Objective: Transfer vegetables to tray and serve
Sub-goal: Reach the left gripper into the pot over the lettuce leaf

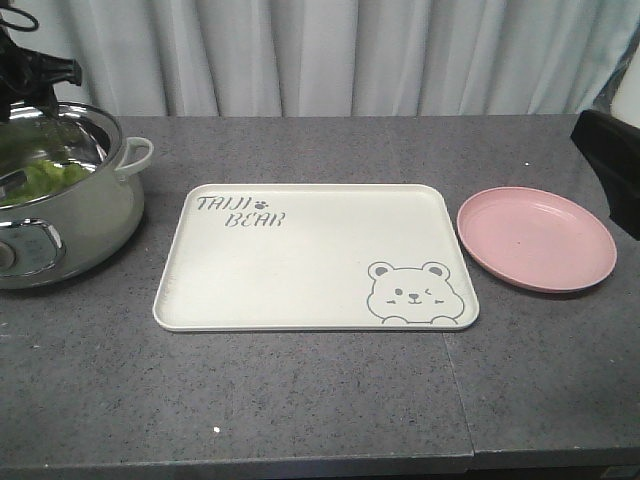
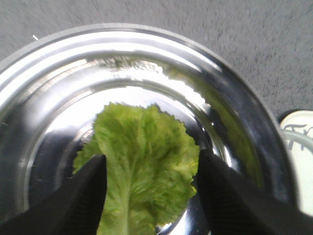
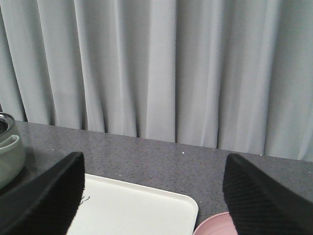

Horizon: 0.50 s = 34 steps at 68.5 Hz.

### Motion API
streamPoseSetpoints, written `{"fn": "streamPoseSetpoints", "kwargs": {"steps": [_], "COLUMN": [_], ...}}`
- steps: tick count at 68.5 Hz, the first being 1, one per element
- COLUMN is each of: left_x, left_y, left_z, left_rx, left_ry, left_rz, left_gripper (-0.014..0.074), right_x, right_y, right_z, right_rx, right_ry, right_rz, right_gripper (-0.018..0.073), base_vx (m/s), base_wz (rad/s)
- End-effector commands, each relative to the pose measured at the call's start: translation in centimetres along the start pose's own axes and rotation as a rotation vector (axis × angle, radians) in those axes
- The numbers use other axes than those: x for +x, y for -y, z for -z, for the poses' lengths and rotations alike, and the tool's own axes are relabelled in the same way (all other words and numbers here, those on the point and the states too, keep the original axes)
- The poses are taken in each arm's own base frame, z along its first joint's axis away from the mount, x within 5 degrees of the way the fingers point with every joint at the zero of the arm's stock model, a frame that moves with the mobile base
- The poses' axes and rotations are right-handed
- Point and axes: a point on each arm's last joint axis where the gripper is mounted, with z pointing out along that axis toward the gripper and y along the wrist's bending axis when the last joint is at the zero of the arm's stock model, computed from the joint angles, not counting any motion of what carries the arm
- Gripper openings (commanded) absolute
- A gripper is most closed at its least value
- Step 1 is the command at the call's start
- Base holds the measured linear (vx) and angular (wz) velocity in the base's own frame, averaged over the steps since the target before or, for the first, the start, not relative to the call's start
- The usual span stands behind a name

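Inside the steel pot [image 2: 234, 83], on its shiny bottom, lies the lettuce leaf [image 2: 137, 142], ruffled and bright green with a pale rib down its middle; the left wrist view looks straight down on it; the left gripper [image 2: 151, 159] hangs over the pot with its jaws apart, one black finger at each side of the leaf, the leaf between them and not clamped; whether either finger touches the leaf cannot be told; in the front view the pot [image 1: 60, 200], pale green outside with a side handle, stands at the left end of the grey table [image 1: 300, 400], green showing inside it; the tray [image 1: 300, 270], cream-white with "TAIJI BEAR" lettering and a winking bear drawn in its near right corner, lies flat in the middle of the table, just beside the pot but apart from it, and nothing lies on it; a round pink plate [image 1: 535, 240] sits just to the right of the tray, close to its rim; the right gripper [image 3: 154, 159] is held above the table near the plate, jaws wide apart with nothing between them, facing the pale grey curtain [image 3: 161, 68] behind the table.
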Motion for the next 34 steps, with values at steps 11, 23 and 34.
{"fn": "streamPoseSetpoints", "kwargs": {"steps": [11, 23, 34], "left_x": [-0.8, -0.5, 1.0], "left_y": [-1.2, -1.5, -1.6], "left_z": [2.6, 1.8, -0.5], "left_rx": [0.029, 0.046, 0.037], "left_ry": [0.073, 0.048, -0.053], "left_rz": [0.048, 0.058, 0.041], "left_gripper": [0.0413, 0.0413, 0.0413], "right_x": [-1.2, -1.2, -1.2], "right_y": [0.0, 0.0, 0.0], "right_z": [0.2, 0.2, 0.2], "right_rx": [0.009, 0.007, 0.008], "right_ry": [0.037, 0.037, 0.037], "right_rz": [0.002, 0.002, 0.002], "right_gripper": [0.0552, 0.0552, 0.0552], "base_vx": [0.00, 0.00, 0.00], "base_wz": [0.00, 0.00, 0.00]}}
